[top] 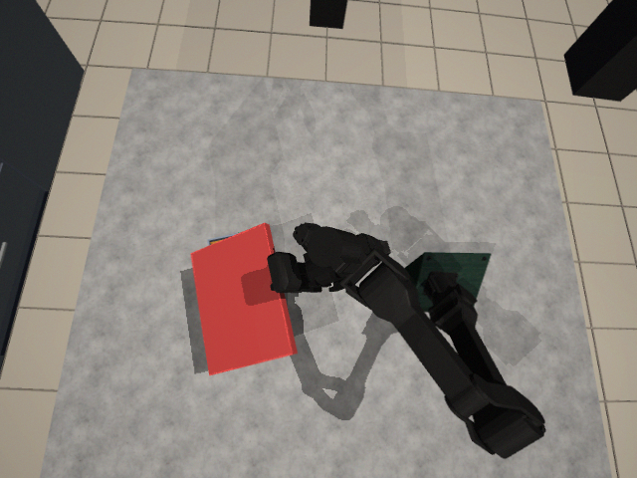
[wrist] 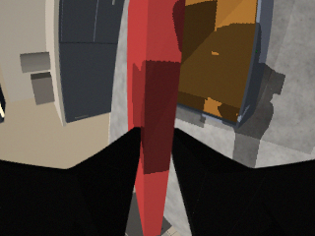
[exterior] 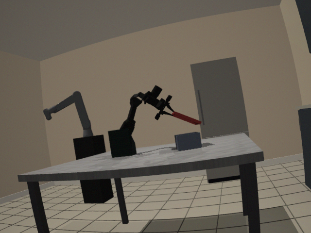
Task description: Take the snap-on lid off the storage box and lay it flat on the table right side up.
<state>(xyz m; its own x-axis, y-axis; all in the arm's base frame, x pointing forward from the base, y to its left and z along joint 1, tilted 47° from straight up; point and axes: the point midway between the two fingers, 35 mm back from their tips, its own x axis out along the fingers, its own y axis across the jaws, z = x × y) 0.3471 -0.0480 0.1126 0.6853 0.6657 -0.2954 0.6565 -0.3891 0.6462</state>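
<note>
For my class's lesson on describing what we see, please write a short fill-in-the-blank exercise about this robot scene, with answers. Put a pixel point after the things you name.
1. The lid (top: pixel 234 319) (exterior: pixel 186 118) (wrist: pixel 157 41) is coloured ____.
2. The fingers (exterior: pixel 172 113) are closed on the ____.
3. The box (exterior: pixel 188 141) (wrist: pixel 250 84) stands on the ____.
4. The inside of the box is coloured ____.

Missing words: red; lid; table; orange.
</note>
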